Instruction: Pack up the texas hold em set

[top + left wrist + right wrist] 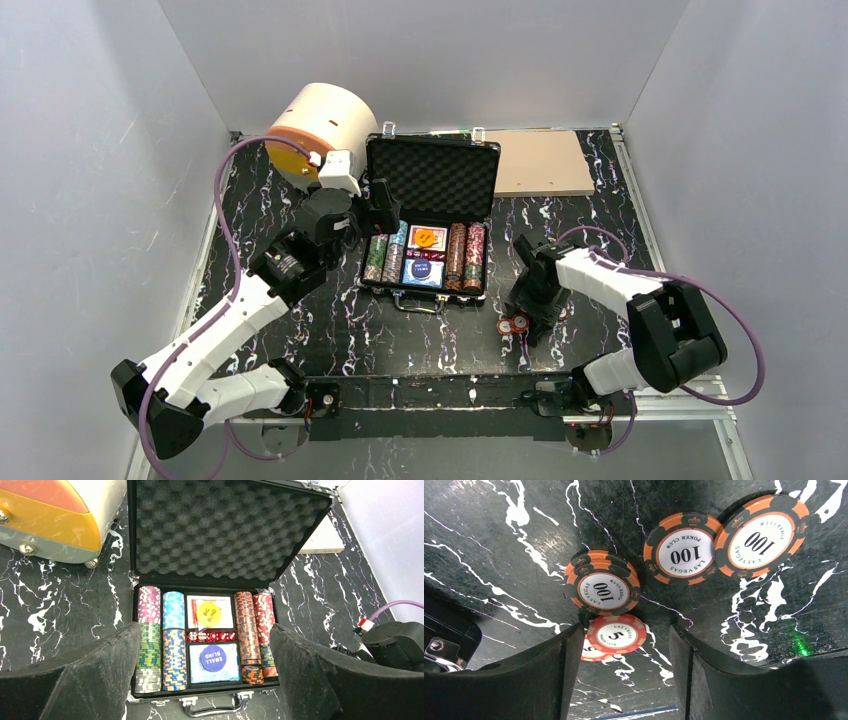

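Observation:
The black briefcase (378, 287) stands open mid-table, foam lid (220, 530) up. Inside are rows of striped chips (174, 652), a red deck with a yellow button (208, 613), red dice (211, 636) and a blue deck with a purple button (219, 658). My left gripper (205, 680) is open and empty, hovering above the case's left side (375, 210). My right gripper (621, 672) is open, low over loose chips on the table right of the case (513, 324): two red 5 chips (616, 634), a small stack of orange 100 chips (603, 585) and two single 100 chips (684, 549).
A big cream cylinder with an orange face (315, 125) stands at the back left beside the case. A flat tan board (540, 162) lies at the back right. Grey walls enclose the black marbled table (300, 330).

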You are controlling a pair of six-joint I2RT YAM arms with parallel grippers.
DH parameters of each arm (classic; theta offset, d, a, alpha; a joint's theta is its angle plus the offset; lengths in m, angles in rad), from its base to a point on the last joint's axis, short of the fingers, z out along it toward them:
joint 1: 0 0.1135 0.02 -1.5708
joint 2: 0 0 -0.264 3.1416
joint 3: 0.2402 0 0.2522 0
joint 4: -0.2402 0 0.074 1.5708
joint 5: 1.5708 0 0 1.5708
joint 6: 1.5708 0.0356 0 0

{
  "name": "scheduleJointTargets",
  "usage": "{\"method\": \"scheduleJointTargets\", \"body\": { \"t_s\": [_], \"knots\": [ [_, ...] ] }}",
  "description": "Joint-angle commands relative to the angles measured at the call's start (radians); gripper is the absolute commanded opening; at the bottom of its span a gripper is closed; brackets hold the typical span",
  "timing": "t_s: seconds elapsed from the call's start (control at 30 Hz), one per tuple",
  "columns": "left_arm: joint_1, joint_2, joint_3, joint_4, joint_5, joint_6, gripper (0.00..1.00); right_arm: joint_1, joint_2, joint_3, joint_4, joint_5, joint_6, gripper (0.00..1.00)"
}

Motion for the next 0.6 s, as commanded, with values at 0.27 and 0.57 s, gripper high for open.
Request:
{"method": "scheduleJointTargets", "body": {
  "t_s": [0.27,0.57],
  "knots": [
    [-0.001,-0.012,0.005,0.047,-0.011,0.01,0.98,0.029,0.045,0.003,0.04,0.009,0.075,0.63],
    [0.0,-0.017,-0.008,0.065,-0.008,0.011,0.97,0.039,0.055,0.02,0.03,0.008,0.12,0.65]
  ]
}}
